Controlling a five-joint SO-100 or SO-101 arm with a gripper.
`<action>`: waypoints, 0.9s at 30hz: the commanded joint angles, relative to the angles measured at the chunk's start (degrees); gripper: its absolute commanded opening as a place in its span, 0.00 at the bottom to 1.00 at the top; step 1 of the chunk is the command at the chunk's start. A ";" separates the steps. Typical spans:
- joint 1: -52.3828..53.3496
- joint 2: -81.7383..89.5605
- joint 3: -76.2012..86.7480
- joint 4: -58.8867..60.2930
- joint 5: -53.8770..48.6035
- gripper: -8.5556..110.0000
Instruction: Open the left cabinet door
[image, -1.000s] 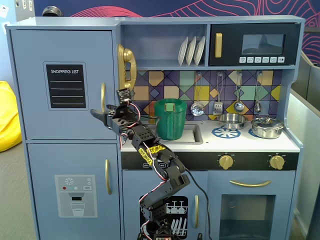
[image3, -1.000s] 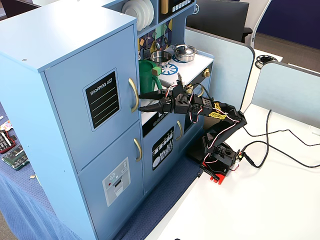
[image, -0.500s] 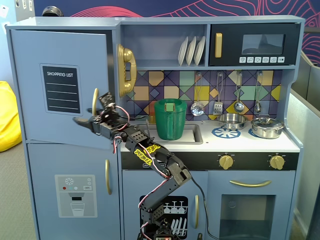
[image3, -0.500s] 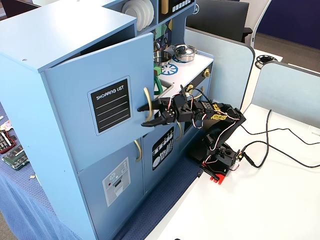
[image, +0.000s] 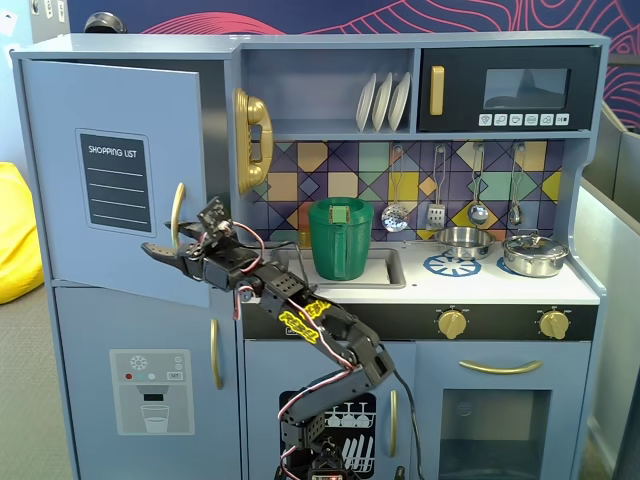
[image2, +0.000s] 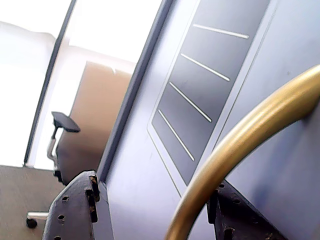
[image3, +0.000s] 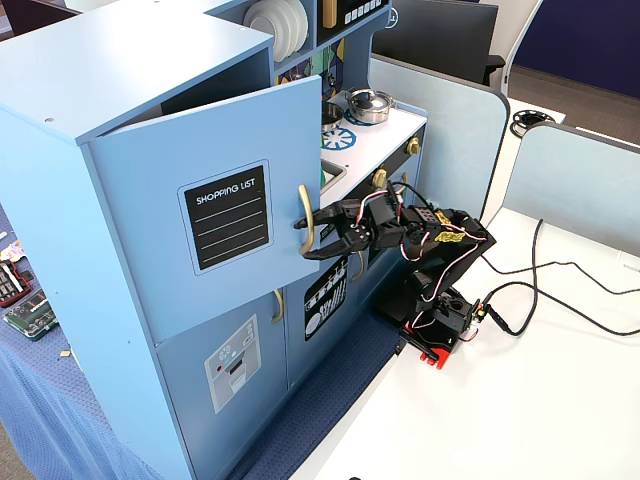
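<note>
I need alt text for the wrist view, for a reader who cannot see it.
A curved gold handle on the blue-grey left cabinet door fills the close-up, passing between the two dark fingers of the pincer. The door's black chalkboard panel is above, and an office chair stands far left.

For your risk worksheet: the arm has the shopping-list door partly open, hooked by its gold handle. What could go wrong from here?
1. The gripper is open around the gold handle, not clamped, so a finger could slip off mid-swing.
2. The left cabinet door swings in an arc away from the arm's base; the arm might run out of reach.
</note>
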 joint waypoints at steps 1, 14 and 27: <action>0.79 7.12 1.49 0.44 -0.62 0.22; 16.70 19.78 2.11 14.59 10.37 0.23; 27.86 6.50 -4.75 13.54 16.44 0.21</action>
